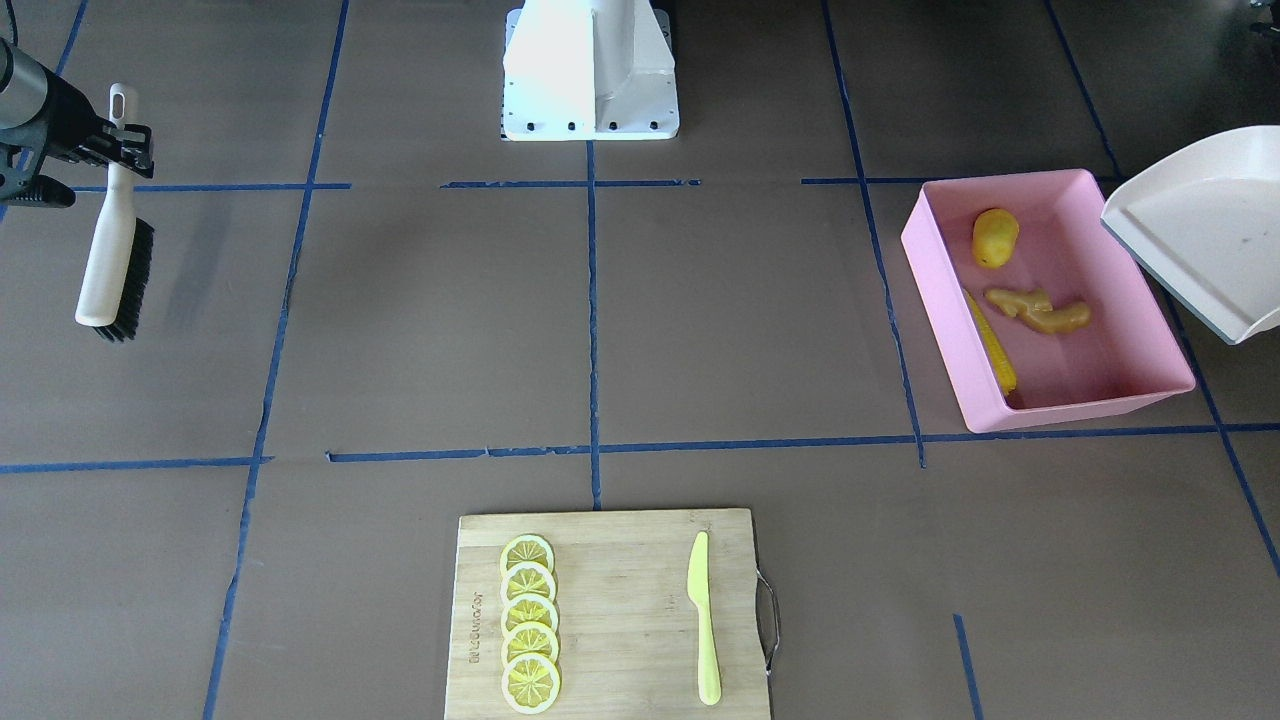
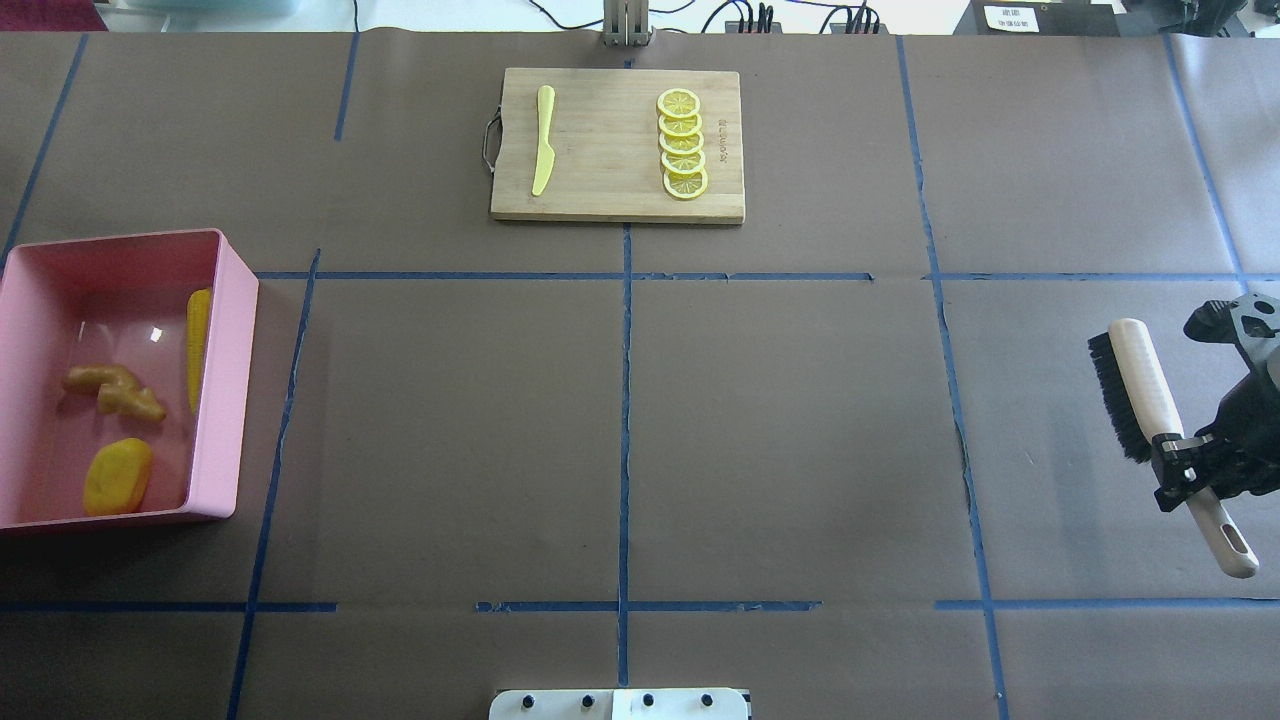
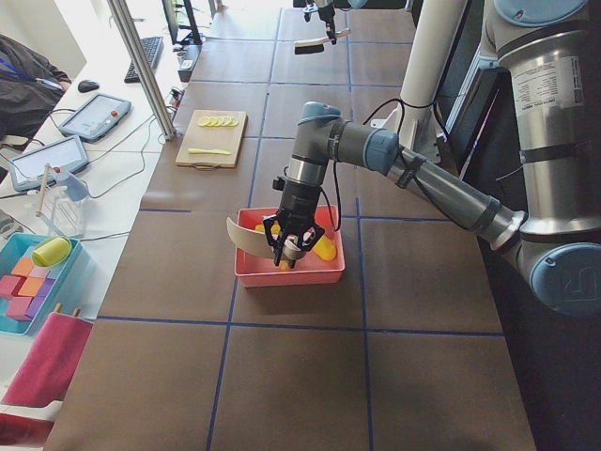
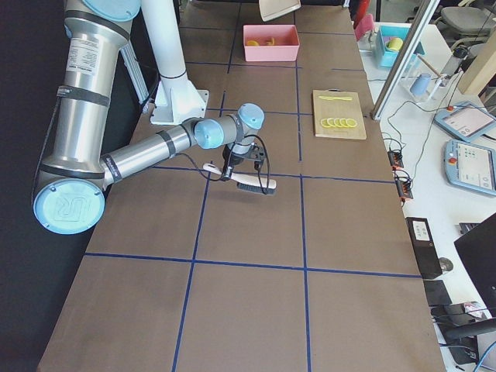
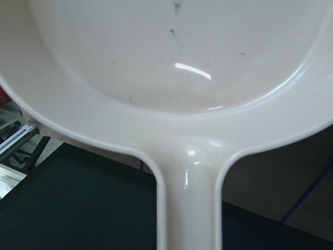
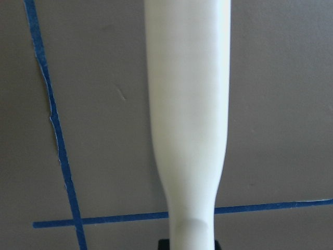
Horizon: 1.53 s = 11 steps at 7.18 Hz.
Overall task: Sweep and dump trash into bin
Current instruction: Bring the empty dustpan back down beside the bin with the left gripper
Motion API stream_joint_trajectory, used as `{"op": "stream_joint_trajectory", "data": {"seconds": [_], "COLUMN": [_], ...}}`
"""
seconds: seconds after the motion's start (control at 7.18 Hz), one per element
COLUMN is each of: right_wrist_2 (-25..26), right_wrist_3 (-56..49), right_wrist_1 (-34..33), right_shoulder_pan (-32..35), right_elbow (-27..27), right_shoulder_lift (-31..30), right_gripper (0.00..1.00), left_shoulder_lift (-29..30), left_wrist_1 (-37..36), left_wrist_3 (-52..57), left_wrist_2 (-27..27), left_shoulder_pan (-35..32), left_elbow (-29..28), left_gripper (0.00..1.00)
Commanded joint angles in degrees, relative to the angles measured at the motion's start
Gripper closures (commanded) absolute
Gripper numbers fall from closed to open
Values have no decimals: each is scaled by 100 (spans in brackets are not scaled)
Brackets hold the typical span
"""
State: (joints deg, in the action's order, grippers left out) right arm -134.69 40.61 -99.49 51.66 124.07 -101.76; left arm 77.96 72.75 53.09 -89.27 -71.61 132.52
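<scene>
The pink bin (image 1: 1080,410) stands on the table, at the left in the overhead view (image 2: 225,400). In it lie the corn cob (image 1: 992,345), the potato-like lump (image 1: 995,238) and the ginger root (image 1: 1040,310). My left gripper (image 3: 293,249) is shut on the handle of the beige dustpan (image 1: 1200,235), which hangs tilted and empty in the air beside the bin; the left wrist view shows its pan (image 5: 182,78) and handle. My right gripper (image 2: 1185,470) is shut on the white handle of the black-bristled brush (image 2: 1140,390), far from the bin on the other side of the table.
A wooden cutting board (image 1: 620,600) at the table's far side carries several lemon slices (image 1: 528,620) and a yellow-green plastic knife (image 1: 703,615). The robot's white base (image 1: 590,70) stands at the near middle edge. Blue tape lines cross the brown table.
</scene>
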Motion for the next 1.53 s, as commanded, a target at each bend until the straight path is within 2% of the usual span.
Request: {"op": "stream_joint_trajectory", "data": {"seconds": [0.0,0.42,0.7,1.11,1.39], "right_wrist_2": [-31,4,13,65,83], "right_wrist_3": [26,88,79,88,88], "right_wrist_1": [226,1403,1633,1775,1775], "right_shoulder_pan": [-16,-16,-24,-25,-25], "right_elbow": [-171,-741,-1225,-1420,-1482], "right_shoulder_lift": [8,-230,-168,-125,-72], "right_gripper": [98,98,97,97,69], "left_shoulder_lift": [35,70,114,149,158], "left_wrist_1": [-24,-32,-33,-33,-33], "left_wrist_3": [-1,-9,-36,-44,-45], "left_wrist_2": [6,-3,-20,-29,-29], "left_shoulder_pan": [15,42,112,121,138], "left_elbow": [2,-7,-42,-51,-86], "left_gripper": [100,100,100,100,100]}}
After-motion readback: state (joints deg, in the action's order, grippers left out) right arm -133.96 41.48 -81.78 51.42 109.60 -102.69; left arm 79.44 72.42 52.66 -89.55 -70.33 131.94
